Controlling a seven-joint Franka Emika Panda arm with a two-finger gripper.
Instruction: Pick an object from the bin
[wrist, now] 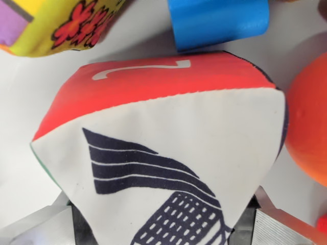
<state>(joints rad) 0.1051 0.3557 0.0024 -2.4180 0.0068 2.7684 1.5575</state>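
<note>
soft cube (pixel 168 138) btwn gripper (pixel 163 224) fingers, orange ball (pixel 311 127) beside.

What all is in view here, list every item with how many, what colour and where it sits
Soft fabric cube: one, a red face with a white mark and a white face with dark navy print, centre of the view, between the gripper's fingers.
Second soft cube: one, yellow-green with red flowers and a purple side, top of the wrist view's left.
Foam cylinder: one, blue, top centre, behind the central cube.
Ball: one, orange, at the wrist view's right edge, beside the central cube; cannot tell if touching.
Bin floor: white, under everything.
Gripper: one, metal fingers at both bottom corners, flanking the central cube.
</note>
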